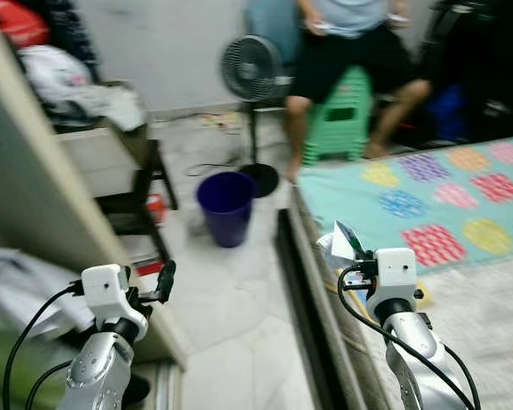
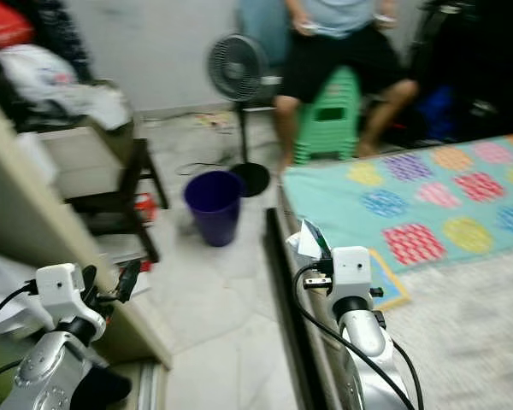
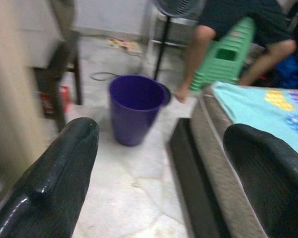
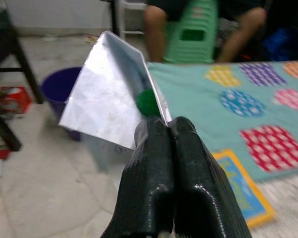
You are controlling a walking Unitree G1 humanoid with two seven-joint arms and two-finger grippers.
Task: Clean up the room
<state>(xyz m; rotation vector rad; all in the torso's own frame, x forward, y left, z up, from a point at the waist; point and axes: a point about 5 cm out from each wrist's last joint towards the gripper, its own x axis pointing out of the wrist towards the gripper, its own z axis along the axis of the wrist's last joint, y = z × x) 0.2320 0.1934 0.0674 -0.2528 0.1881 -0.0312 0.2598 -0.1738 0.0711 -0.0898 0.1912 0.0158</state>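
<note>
The right hand [image 4: 170, 130] pinched a silvery wrapper [image 4: 109, 96] beside the bed [image 1: 445, 196], near the purple bin [image 1: 226, 206], while the left hand [image 3: 159, 168] hung wide open.

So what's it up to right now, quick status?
Right gripper shut on silver wrapper, raised. Left gripper open, unladen. Purple bin ahead on the floor. Person seated beyond it.

right gripper [image 1: 352, 253] holds silver wrapper [image 1: 340, 241] beside bed [image 1: 462, 205]; purple bin [image 1: 226, 207] ahead.

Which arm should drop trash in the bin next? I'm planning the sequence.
Right. The right pincer is shut on a wrapper; the left pincer is open and holds nothing, though it faces the purple bin.
</note>
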